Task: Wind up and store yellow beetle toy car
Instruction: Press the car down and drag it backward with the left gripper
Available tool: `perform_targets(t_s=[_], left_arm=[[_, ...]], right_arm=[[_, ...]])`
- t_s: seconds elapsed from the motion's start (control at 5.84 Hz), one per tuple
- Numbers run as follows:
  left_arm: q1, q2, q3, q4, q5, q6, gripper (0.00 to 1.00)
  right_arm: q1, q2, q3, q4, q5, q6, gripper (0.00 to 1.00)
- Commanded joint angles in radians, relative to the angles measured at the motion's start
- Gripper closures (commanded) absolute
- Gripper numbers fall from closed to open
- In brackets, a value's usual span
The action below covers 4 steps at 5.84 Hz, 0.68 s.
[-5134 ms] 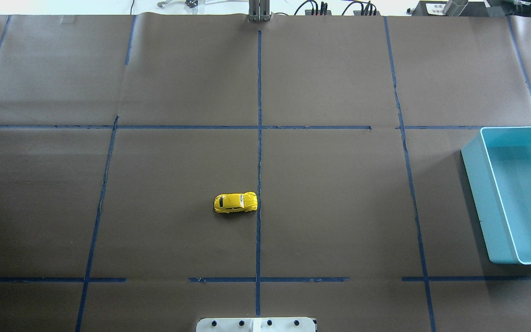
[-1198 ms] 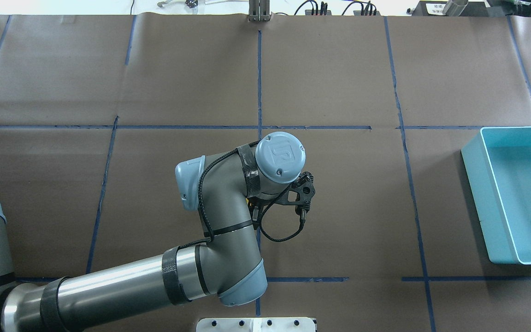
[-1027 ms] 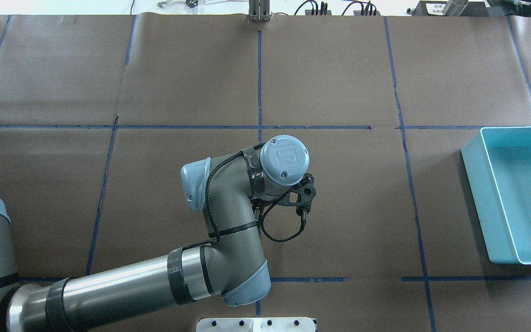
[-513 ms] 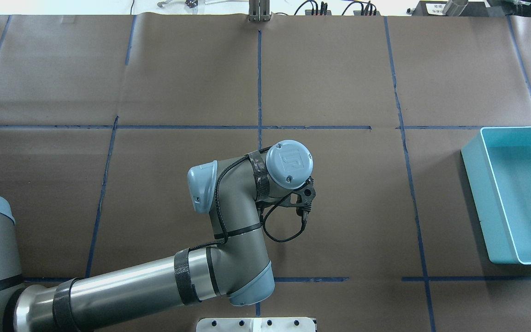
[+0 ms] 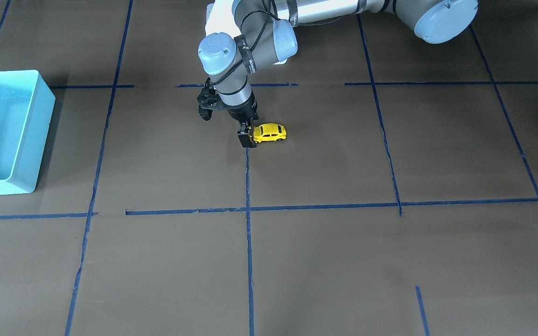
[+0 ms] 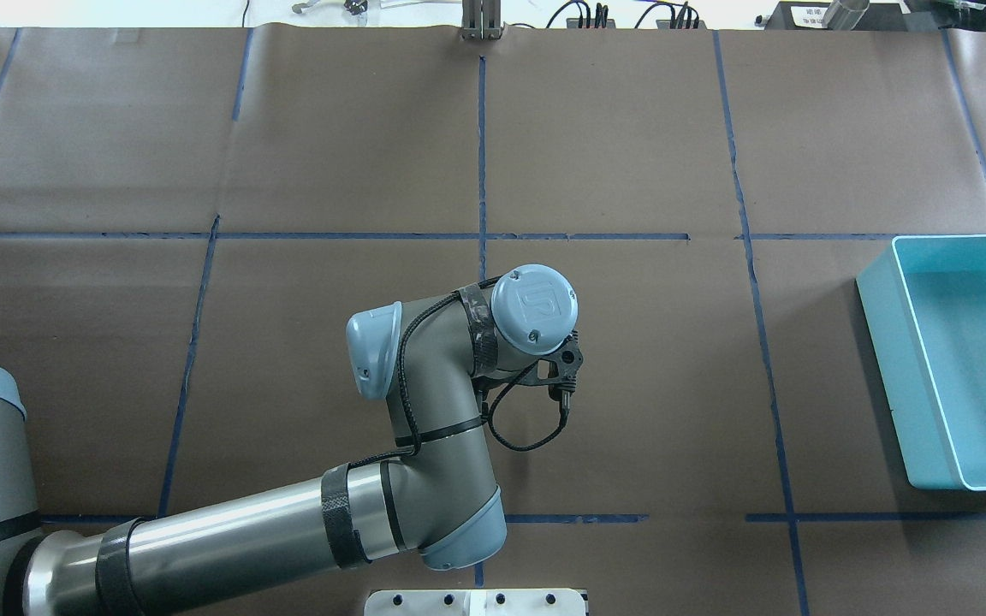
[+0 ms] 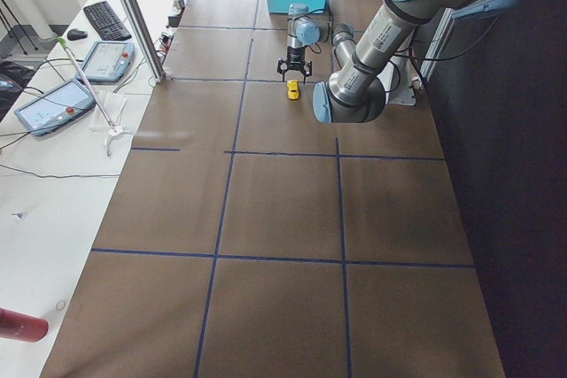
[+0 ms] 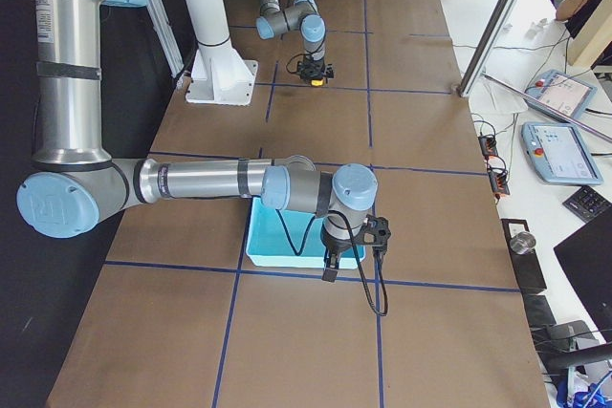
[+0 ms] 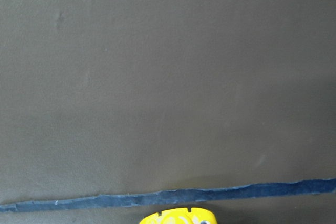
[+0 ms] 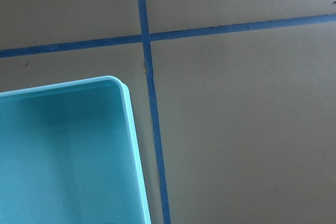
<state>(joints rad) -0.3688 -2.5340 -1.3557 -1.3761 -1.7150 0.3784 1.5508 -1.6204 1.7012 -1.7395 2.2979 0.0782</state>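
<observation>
Position: the yellow beetle toy car [image 5: 270, 133] sits on its wheels near the middle of the table. One end is just beside a blue tape line [image 5: 247, 186].

The left gripper [image 5: 247, 138] points straight down at that end of the car. One black finger shows on the near side of the car in the front view, and the other is hidden behind the wrist. The jaws stand wide open and do not grip the car. In the overhead view the left arm [image 6: 424, 428] covers the car entirely. The left wrist view catches only a yellow tip at its bottom edge, just short of the tape.

Room to move: bare brown paper [image 5: 343, 261] runs on every side of the car. The turquoise bin [image 5: 40, 140] is well apart, at the table end on the robot's right.

The right gripper [image 8: 330, 267] hangs over the bin's near rim by a corner. It shows only in the right side view, and stands wide open.

Writing: a "UR" mark on the wrist joint cap [image 6: 534, 301]. The label on the near arm in the right side view is too small to read.

Surface: brown paper sheets, taped into a grid with blue tape.

Room: teach pendants [image 7: 49, 104] and a keyboard [image 7: 106, 19] lie on a white side bench.
</observation>
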Motion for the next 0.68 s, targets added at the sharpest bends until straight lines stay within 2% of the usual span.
perform_targets(t_s=[0.0,0.17,0.34,0.51], left_arm=[[0.001,0.011,-0.005,-0.001,-0.009,-0.027,0.03],[-0.001,0.015,-0.014,0.000,-0.009,-0.023,0.42],[-0.001,0.023,-0.026,0.003,-0.009,-0.018,0.72],[-0.002,0.029,-0.054,0.027,-0.009,-0.015,0.88]], right_arm=[[0.000,0.000,0.000,0.000,0.000,0.000,0.00],[0.000,-0.001,0.000,0.000,0.000,0.000,0.00],[0.000,0.000,0.000,0.000,0.000,0.000,0.00],[0.000,0.000,0.000,0.000,0.000,0.000,0.00]])
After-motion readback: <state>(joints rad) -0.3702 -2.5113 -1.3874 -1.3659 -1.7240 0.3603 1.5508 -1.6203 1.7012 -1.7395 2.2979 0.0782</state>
